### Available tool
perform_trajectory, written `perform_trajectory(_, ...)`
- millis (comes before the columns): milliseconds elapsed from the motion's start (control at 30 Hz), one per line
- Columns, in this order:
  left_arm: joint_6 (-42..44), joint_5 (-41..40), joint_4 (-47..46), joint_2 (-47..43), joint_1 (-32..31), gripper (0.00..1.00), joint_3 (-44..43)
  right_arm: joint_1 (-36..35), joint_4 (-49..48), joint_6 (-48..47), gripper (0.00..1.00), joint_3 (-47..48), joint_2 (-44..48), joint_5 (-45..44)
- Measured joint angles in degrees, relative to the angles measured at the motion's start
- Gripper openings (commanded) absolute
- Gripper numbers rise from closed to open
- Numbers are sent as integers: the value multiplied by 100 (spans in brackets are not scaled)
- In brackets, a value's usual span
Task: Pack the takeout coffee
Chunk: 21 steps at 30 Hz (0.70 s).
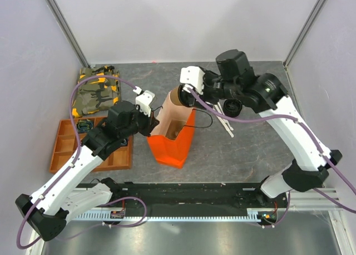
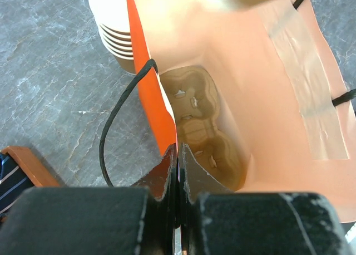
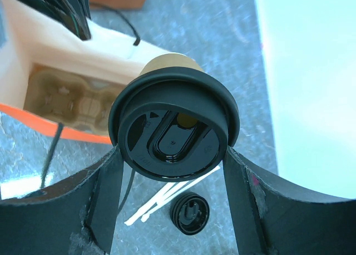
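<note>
Right claw (image 3: 172, 149), takeout coffee (image 3: 173, 130), grey tabletop (image 3: 206, 38), white walls (image 3: 311, 71)

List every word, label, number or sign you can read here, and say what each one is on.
No text can be read in any view.
coffee: raised marks on its black lid, too blurred to read.
bag: plain orange outside, pale inside, no print shows.
camo pouch: yellow patches, too small to tell if they carry letters.

I see right gripper (image 3: 173, 174) pinching takeout coffee (image 3: 173, 127) at its lid | orange bag (image 3: 61, 65) open, left | loose lid (image 3: 189, 213) below
</note>
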<state>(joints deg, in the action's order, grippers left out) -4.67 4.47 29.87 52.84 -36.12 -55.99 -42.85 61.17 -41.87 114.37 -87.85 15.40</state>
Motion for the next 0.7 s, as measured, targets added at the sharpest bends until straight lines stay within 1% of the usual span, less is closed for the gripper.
perform_trajectory(167, 7, -122, 26, -35, 0, 2, 0, 0, -50, 229, 32, 44, 476, -129)
perform_trajectory(400, 105, -343, 129, -109, 7, 2, -9, -2, 208, 855, 31, 17, 892, -1154)
perform_trajectory(533, 155, -459, 140, -109, 39, 2, -68, 24, 623, 1327, 31, -328, 1220, -1799)
perform_trajectory(700, 170, -546, 175, -109, 205, 2, -170, 103, 1121, 1665, 30, -1137, 1600, -1993)
